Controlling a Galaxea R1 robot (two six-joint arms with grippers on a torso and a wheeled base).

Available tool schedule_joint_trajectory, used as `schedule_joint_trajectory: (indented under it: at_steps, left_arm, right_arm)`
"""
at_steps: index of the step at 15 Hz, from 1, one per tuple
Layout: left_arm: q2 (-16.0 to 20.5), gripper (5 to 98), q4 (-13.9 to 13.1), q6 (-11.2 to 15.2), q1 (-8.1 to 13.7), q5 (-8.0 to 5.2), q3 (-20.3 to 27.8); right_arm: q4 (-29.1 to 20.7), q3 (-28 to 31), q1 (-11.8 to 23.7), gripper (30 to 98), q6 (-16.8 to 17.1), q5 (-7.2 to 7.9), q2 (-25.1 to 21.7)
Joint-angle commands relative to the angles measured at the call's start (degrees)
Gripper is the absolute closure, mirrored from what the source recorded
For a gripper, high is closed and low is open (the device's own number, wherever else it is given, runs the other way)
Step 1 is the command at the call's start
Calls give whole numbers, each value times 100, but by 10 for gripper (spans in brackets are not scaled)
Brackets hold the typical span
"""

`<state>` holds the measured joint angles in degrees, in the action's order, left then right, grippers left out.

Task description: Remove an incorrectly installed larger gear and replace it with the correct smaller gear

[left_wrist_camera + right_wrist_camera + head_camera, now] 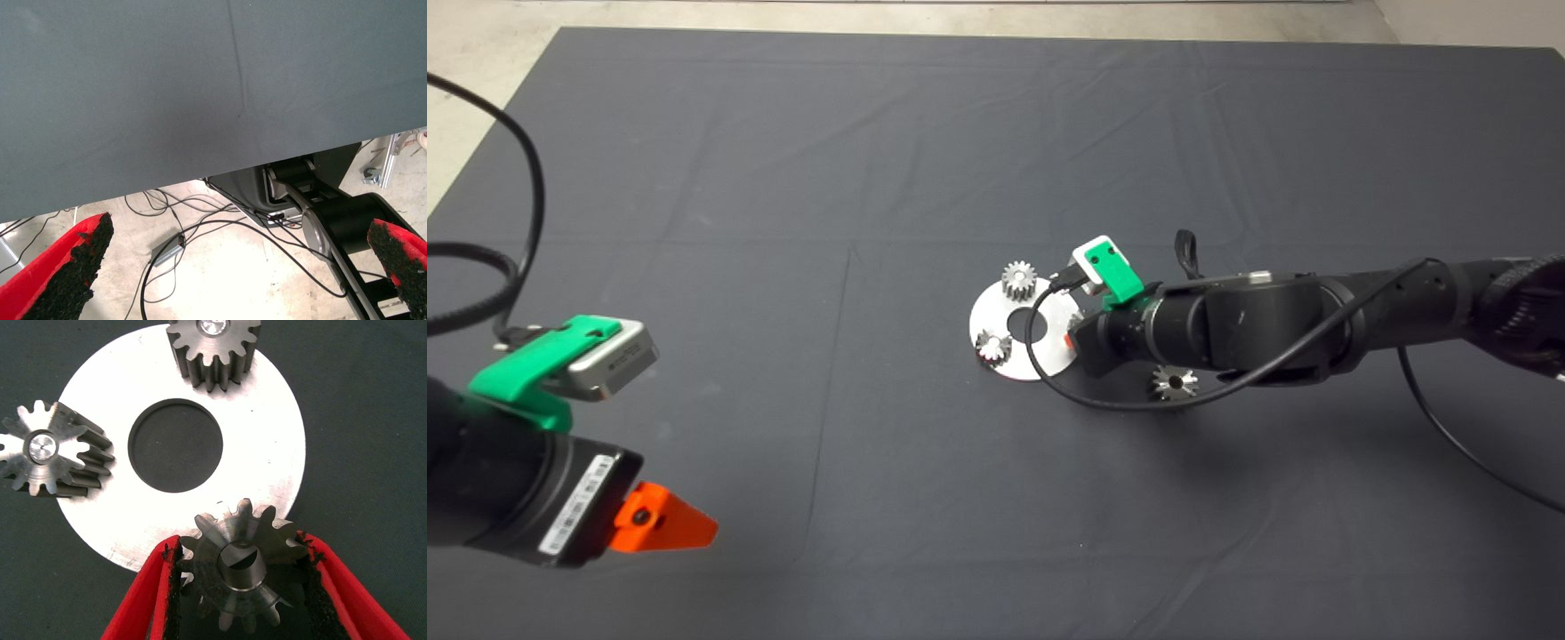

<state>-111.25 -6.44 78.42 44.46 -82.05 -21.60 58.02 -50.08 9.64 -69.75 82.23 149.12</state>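
I work in what looks like a robotics lab or test bay. My bench is a table under a creased dark mat (783, 178), set on a bare concrete floor (480, 53). Past the mat's edge, my left wrist camera shows loose black cables (200, 233) strewn over that floor (quite a tangle), beside a black machine base (300, 193) and aluminium framing (390, 157).

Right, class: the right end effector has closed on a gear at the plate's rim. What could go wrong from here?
1. The right end effector grips the dark grey flared-tooth steel gear only by its tooth tips, so the gear may slip or tilt.
2. The round silver metal plate may not be fastened to the mat, so a push or pull could shift it.
3. The black cable loops over the plate and might snag.
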Motion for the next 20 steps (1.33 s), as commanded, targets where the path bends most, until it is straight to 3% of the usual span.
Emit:
schedule_joint_trajectory:
  at_steps: [1,20]
  left_arm:
    - [-16,55,-112,15,54,-21,61]
    - [-25,55,-112,15,54,-21,61]
  right_arm:
    - [175,-27,48,891,-12,-50,35]
    - [87,-97,100,892,-47,12,-27]
